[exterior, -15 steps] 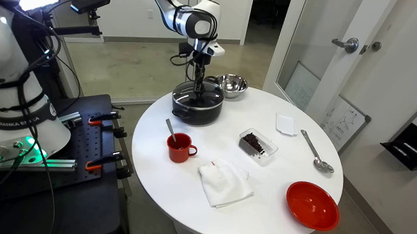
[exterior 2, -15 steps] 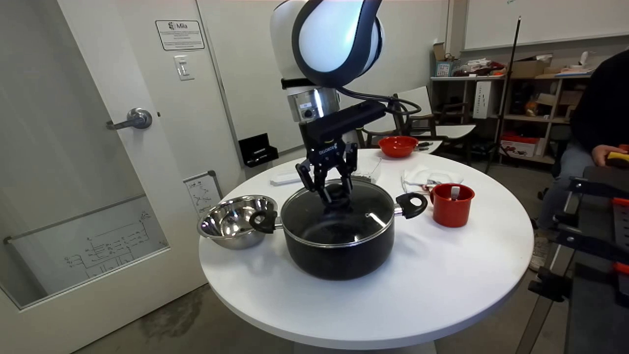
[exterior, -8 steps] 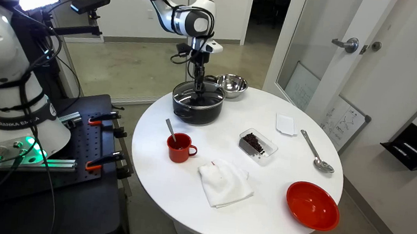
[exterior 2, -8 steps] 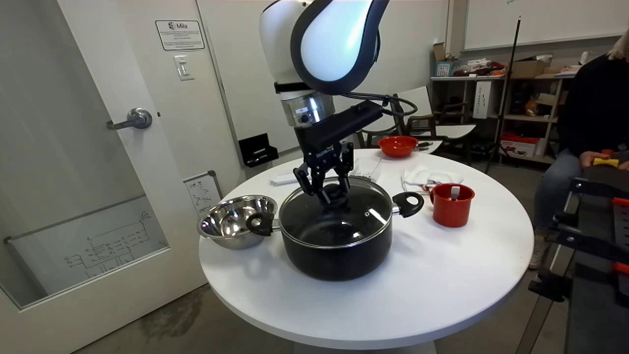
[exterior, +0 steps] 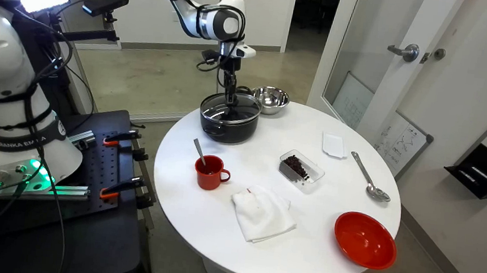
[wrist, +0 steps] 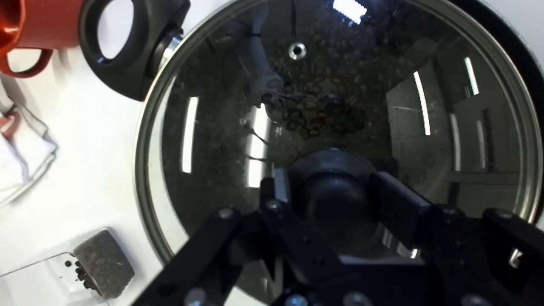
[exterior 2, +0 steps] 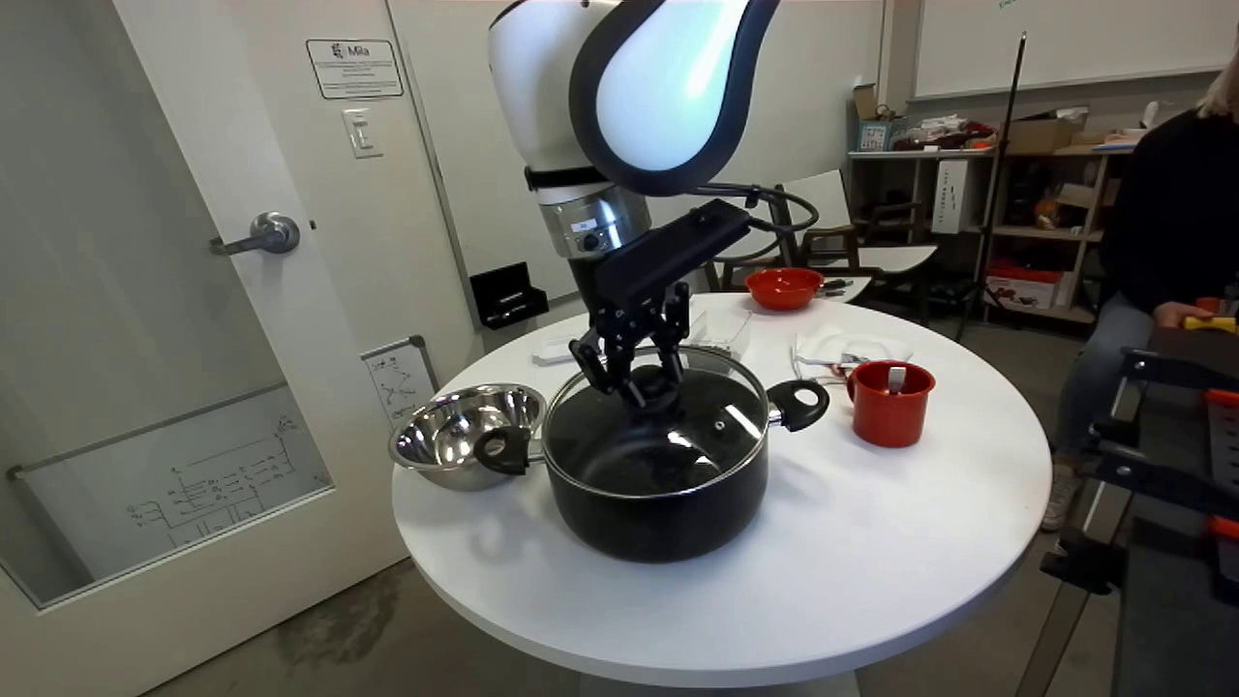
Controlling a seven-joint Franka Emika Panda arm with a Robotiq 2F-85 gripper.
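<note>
Gripper (exterior 2: 653, 385): jaws partly open, gripping lid knob (wrist: 333, 191) | Done: knob grasped; glass lid (exterior 2: 629, 465) over black pot (exterior 2: 658, 537), seating unclear | Remaining, apparently: release of the knob

Black round knob (wrist: 338, 189) pretty much filled the jaws, domed glass lid (wrist: 348, 102) blocked below. Left of them (wrist view), white tabletop (wrist: 100, 170) gave decent room before the clear plastic tub (wrist: 102, 265).

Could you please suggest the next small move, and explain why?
I'd probably ease the glass lid toward the wrist view's upper right, with the fingers closed on its knob: there the dark edge of the pot shows beyond the lid, while at lower left white table shows through it, so the lid looks off-centre.
</note>
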